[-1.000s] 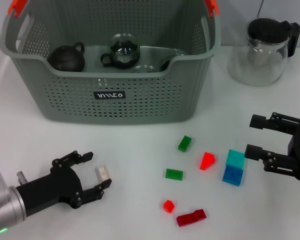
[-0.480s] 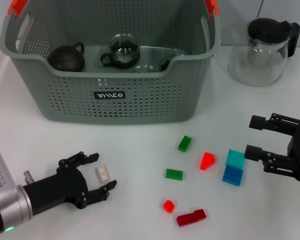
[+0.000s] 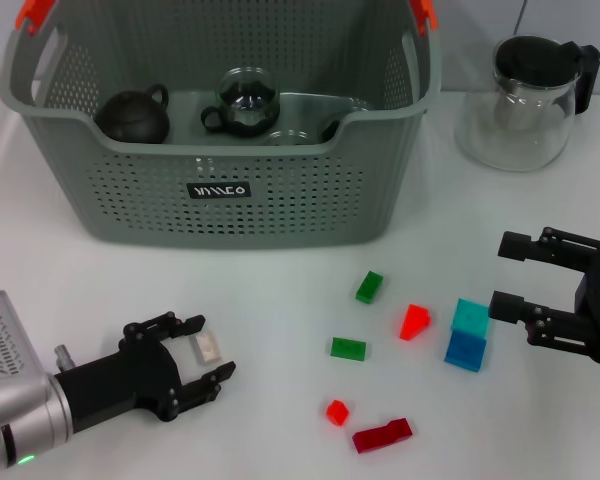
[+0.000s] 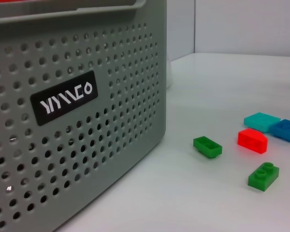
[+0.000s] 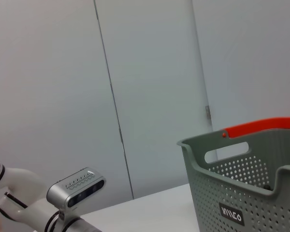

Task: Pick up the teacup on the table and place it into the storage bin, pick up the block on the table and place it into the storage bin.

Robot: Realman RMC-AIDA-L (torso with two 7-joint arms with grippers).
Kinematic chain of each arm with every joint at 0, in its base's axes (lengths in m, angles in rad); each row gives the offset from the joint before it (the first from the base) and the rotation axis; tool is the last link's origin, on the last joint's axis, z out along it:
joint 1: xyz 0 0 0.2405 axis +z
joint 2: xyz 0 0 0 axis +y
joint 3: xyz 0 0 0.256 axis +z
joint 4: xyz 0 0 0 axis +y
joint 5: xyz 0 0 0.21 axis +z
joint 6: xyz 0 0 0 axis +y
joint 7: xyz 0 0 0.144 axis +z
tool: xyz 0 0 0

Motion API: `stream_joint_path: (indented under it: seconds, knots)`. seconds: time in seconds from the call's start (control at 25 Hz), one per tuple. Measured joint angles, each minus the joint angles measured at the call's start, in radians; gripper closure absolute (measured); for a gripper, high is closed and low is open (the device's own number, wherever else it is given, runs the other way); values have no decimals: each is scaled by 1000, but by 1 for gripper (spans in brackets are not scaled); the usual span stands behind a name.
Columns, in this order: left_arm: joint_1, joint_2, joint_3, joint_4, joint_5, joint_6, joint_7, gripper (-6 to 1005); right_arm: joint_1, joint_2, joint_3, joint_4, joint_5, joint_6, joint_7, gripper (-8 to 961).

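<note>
Down in front of the storage bin [image 3: 220, 190], nearer the robot than its black label [image 3: 218, 190], the left gripper [image 3: 194, 358] sits low over the table [image 3: 280, 290] with its fingers spread wide on either side of a small white block [image 3: 207, 347], which lies flat on the surface and is not clamped. Inside the storage bin sit a dark teapot [image 3: 133, 115], a glass teacup [image 3: 245, 102] and another glass piece beside it. Toward the bin's right front corner lie loose blocks: two green ones [image 3: 369, 287] [image 3: 348, 348], two small red ones [image 3: 414, 322] [image 3: 337, 411], a dark red bar [image 3: 382, 435] and a teal block [image 3: 470, 318] resting against a blue block [image 3: 465, 350]. Just beyond those, the right gripper [image 3: 507, 275] hovers with fingers parted, holding nothing. A glass teapot [image 3: 520, 100] with a black lid stands right of the bin
</note>
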Motion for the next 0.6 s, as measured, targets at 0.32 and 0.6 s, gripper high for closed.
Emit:
stream_joint_path:
  seconds: [0.32, 0.6]
  knots:
    - [7, 1, -4, 15, -7, 32, -3, 350, 0, 0, 0, 0, 0, -1, 0, 209]
    - [14, 2, -6, 46, -4, 56, -48, 590, 0, 0, 0, 0, 1, -2, 0, 209]
